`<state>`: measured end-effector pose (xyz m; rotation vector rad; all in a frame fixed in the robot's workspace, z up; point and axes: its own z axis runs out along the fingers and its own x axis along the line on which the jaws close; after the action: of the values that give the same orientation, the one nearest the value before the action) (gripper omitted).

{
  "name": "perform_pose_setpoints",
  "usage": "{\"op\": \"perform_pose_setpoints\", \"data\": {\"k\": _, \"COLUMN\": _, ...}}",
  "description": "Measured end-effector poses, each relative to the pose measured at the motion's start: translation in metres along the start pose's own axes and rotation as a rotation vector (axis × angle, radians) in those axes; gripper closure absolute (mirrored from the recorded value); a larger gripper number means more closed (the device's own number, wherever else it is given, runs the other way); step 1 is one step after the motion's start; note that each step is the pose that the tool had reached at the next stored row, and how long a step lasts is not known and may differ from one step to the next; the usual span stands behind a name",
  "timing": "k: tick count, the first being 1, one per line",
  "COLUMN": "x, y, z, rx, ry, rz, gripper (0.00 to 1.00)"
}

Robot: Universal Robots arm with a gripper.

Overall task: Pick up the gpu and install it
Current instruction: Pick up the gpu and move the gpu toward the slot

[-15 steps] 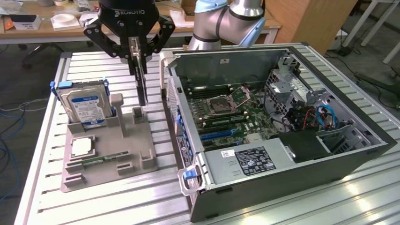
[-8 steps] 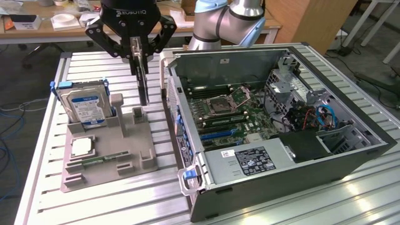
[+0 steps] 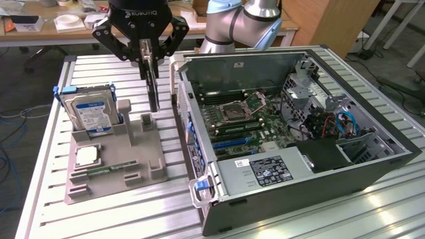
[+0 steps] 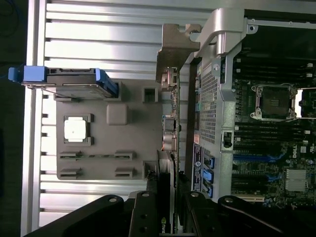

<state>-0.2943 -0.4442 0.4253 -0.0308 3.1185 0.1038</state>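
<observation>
Slatted table point(image 3: 99, 209), open case point(image 3: 299, 199) | claw point(image 3: 147, 56) pinches gpu point(image 3: 153, 87) upright over tray point(image 3: 133, 149) | we should hold it vertical, grip firm, clear of the case wall.

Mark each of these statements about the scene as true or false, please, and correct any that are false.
1. The claw grips the gpu. True.
2. The hard drive stands upright in the grey tray. True.
3. The gpu is seated inside the computer case. False: it hangs on edge from the claw over the tray, outside the case.
4. The case is closed up. False: its side is open, with the motherboard in plain sight.
</observation>
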Motion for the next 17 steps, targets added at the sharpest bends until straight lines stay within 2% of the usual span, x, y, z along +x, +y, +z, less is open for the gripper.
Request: {"op": "perform_pose_setpoints", "data": {"k": 17, "x": -0.0074, "y": -0.0001, "z": 0.0002, "rx": 0.0000, "ry": 0.0000, "rz": 0.000, "gripper": 0.74}}
